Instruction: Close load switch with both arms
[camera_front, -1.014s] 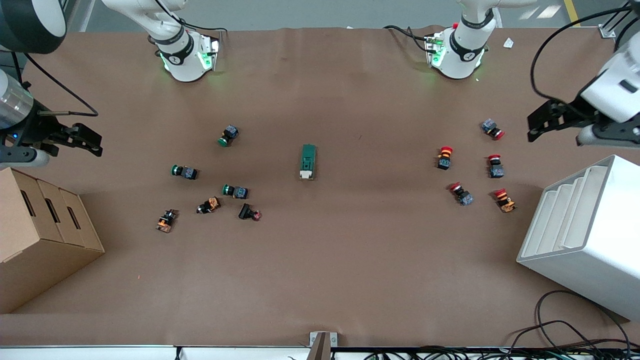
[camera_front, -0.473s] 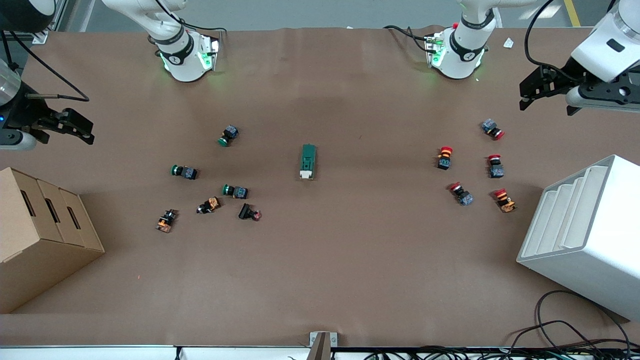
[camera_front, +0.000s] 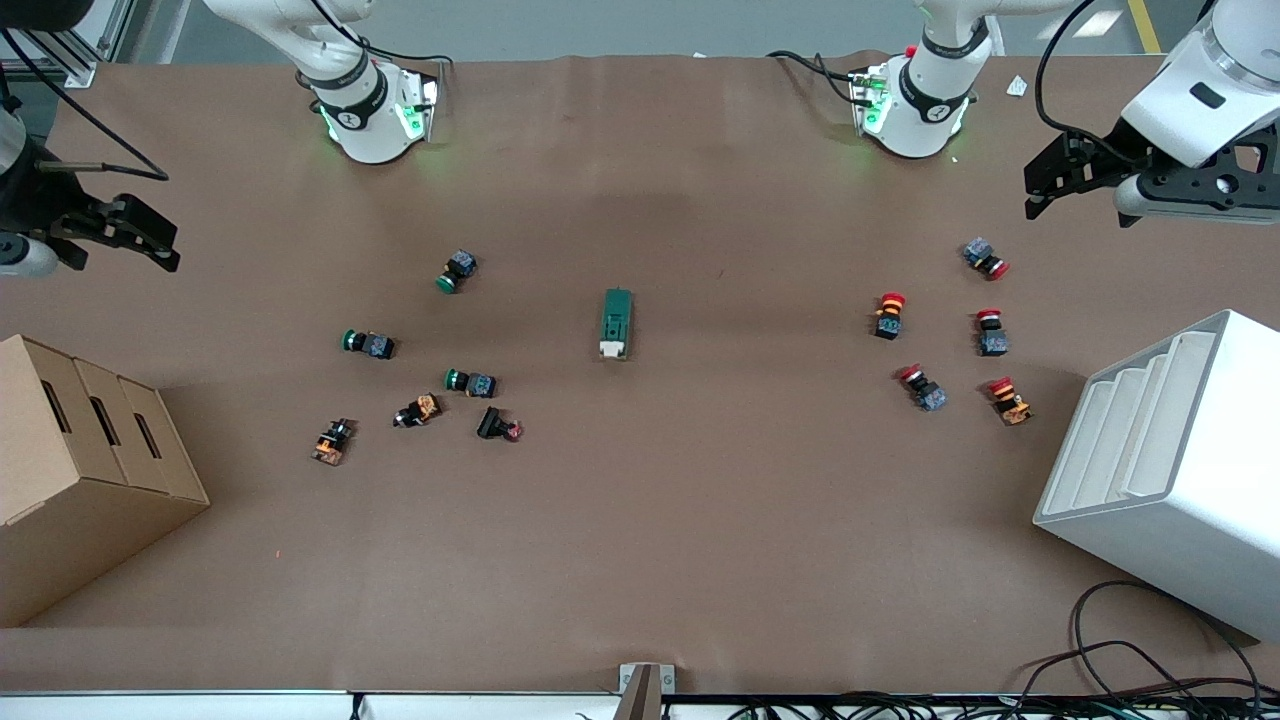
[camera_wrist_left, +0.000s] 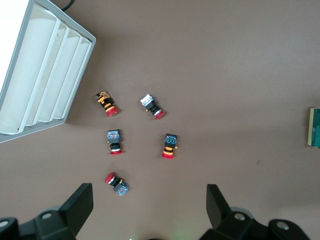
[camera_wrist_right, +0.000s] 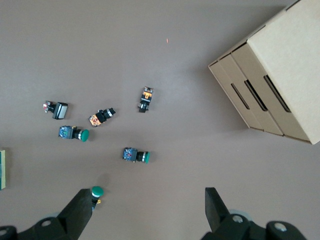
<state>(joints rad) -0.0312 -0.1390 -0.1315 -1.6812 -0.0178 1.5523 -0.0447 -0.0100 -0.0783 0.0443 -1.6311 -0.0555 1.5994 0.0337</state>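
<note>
The load switch (camera_front: 617, 323) is lying untouched mid-table between the green-capped push buttons (camera_front: 466, 381) and red-capped push buttons (camera_front: 889, 314), while the left gripper (camera_front: 1040, 190) and right gripper (camera_front: 160, 245), both spread empty, are hanging high at the table's ends, risking knocking buttons aside when reaching inward.

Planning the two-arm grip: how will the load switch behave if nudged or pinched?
The load switch looks like a rigid oblong block lying flat on the table, so it probably slides rather than rolls. Being small, it seems light and may skid unless braced.
</note>
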